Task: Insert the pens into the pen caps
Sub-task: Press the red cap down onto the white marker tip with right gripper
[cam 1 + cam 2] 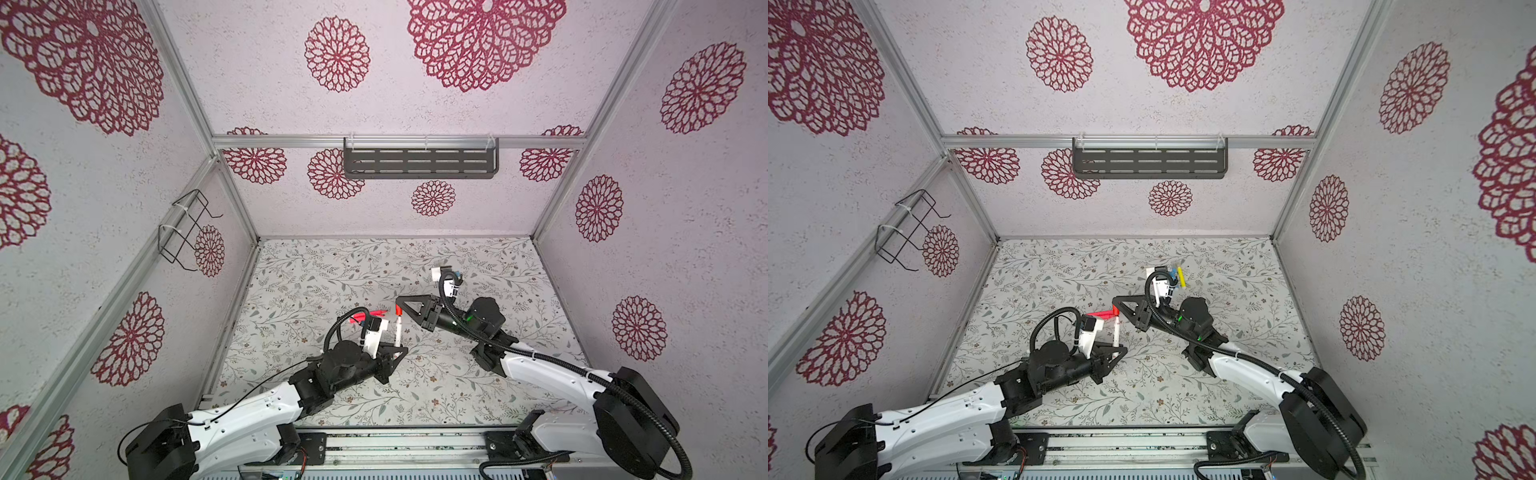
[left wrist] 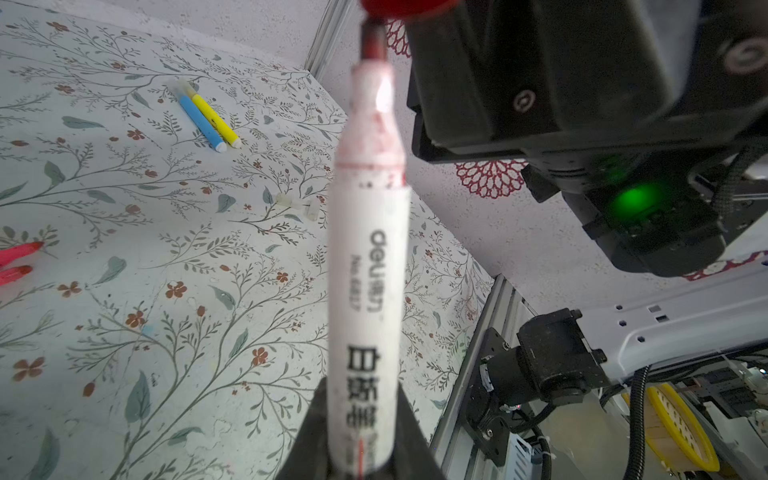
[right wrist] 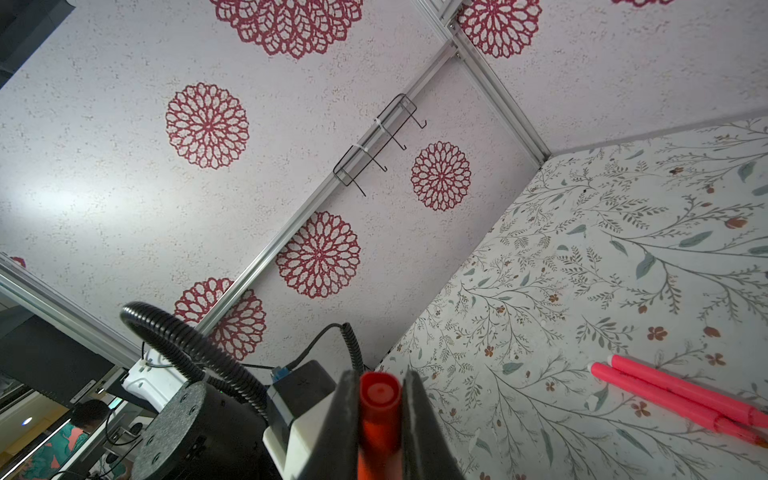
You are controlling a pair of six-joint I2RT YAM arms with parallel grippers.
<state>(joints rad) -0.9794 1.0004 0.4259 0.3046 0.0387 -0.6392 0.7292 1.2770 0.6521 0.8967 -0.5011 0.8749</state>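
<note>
Left fingers (image 2: 307, 440) clenched on white pen (image 1: 398, 330) above mid worktop (image 1: 316, 274), long axis upright, nib at the mouth of the red cap (image 3: 379, 399) pinched in right fingers (image 3: 417, 415) just above; seated or not, cannot tell.

Pink pens (image 3: 673, 401) flat, open mat (image 3: 582, 249) around
</note>
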